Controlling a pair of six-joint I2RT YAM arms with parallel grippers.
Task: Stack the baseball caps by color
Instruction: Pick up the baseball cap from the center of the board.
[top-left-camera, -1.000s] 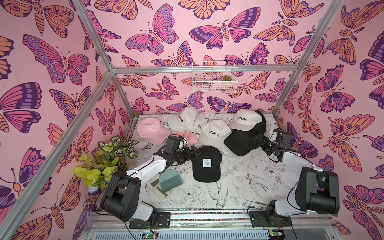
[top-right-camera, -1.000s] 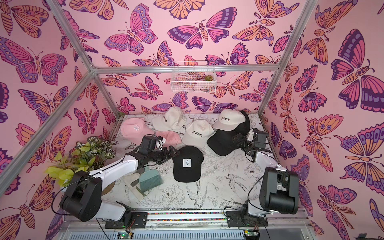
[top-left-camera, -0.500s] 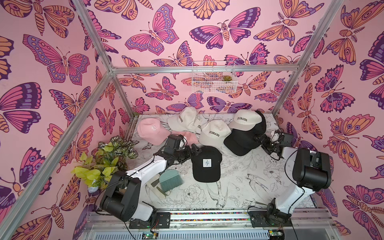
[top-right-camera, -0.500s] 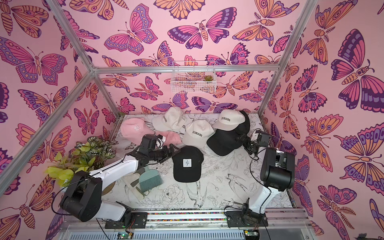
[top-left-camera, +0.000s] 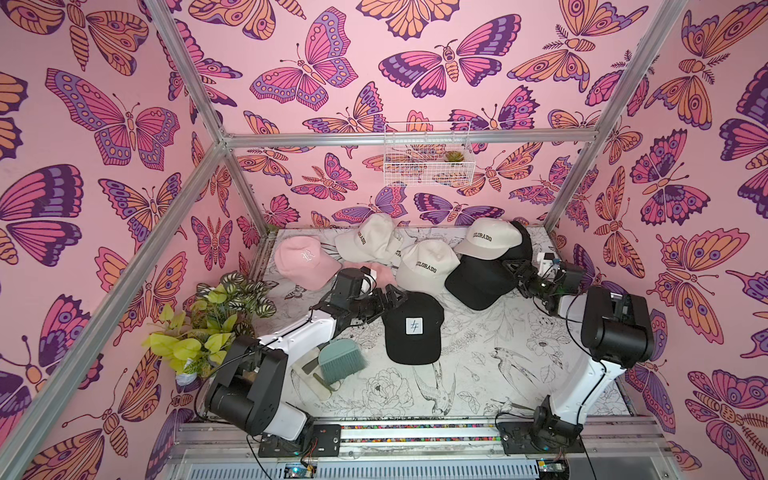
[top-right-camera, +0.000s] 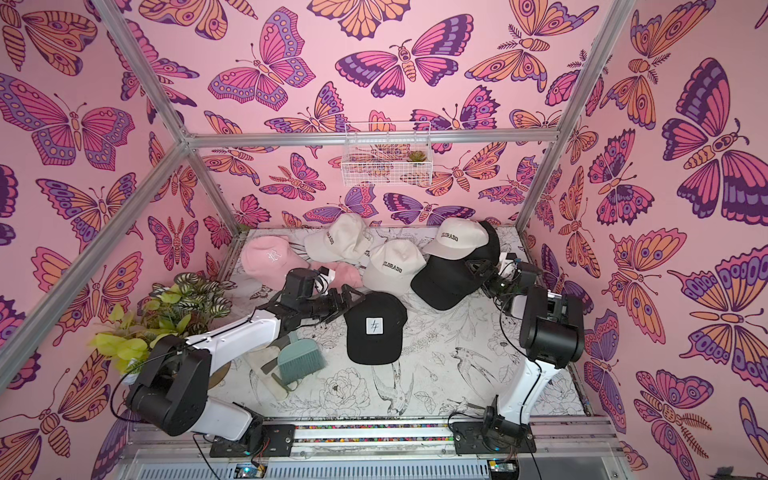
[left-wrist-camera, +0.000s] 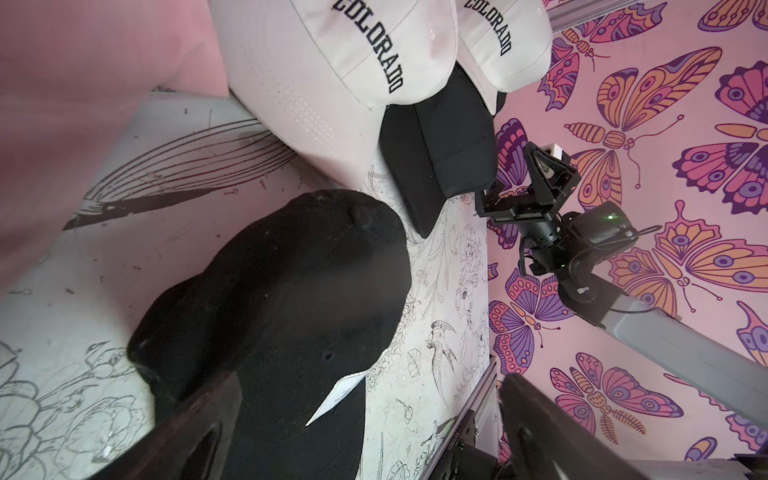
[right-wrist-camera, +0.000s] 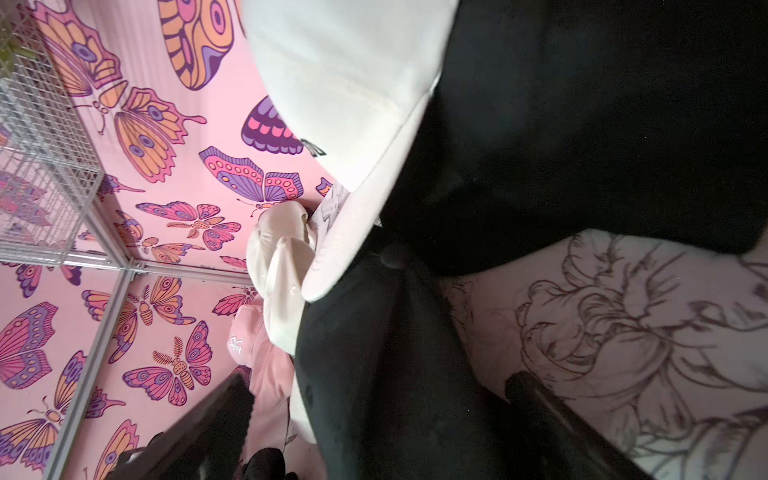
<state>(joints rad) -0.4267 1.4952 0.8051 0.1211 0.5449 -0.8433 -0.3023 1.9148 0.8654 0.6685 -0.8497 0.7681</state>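
The right gripper (top-left-camera: 514, 272), wide and empty, has swung in against the plain black cap (top-left-camera: 478, 282) under a cream cap (top-left-camera: 488, 243) near the tabletop's (top-left-camera: 478, 374) right edge, and the left gripper (top-left-camera: 392, 301), wide too, sits by the central patched black cap (top-left-camera: 409, 345), so black pairing looks next

The walls (top-left-camera: 374, 104) were pink, printed with purple, magenta and orange butterflies. The table (top-left-camera: 478, 374) was white with black line drawings of flowers and birds. The cream caps (top-left-camera: 428, 266) carried black "COLORADO" lettering. One pink cap (top-left-camera: 303, 259) bore a white monogram. One black cap (top-left-camera: 413, 328) had a white patch; the other black cap (top-left-camera: 478, 282) was plain. The brush (top-left-camera: 340, 359) was teal, the plant (top-left-camera: 216, 316) yellow-green and striped.
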